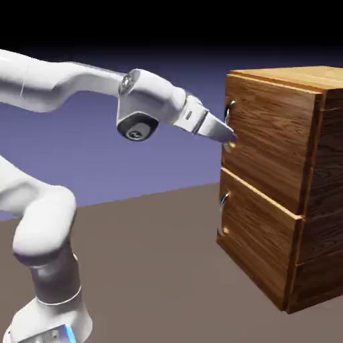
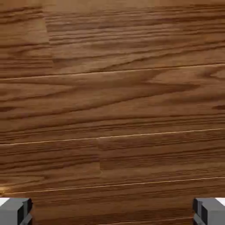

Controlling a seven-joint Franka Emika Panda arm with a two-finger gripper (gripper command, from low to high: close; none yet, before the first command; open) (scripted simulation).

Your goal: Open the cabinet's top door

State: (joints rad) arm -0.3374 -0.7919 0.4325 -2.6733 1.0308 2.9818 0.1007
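Two stacked panels front the cabinet (image 1: 281, 181), which sits on the table (image 1: 161, 268) at the right of the exterior view. I see the top door (image 1: 268, 134) shut flush, its curved silver handle (image 1: 230, 114) at the panel's left vertical edge, and a matching lower handle (image 1: 223, 204) on the lower panel (image 1: 258, 244). My gripper (image 1: 229, 139) points nearly level at the top door's left edge, tips just below the upper handle and at or almost at the wood; I cannot tell whether they touch. Jaws stand wide apart: in the hand view one grey fingertip (image 2: 15, 211) sits in each bottom corner with only brown wood-grain between them, nothing held. Horizontal grain lines and thin plank seams fill that view. Open tabletop lies left of the cabinet, below the arm (image 1: 47, 228). Cabinet corners are sharp and boxy; arm shells are smooth, rounded white.
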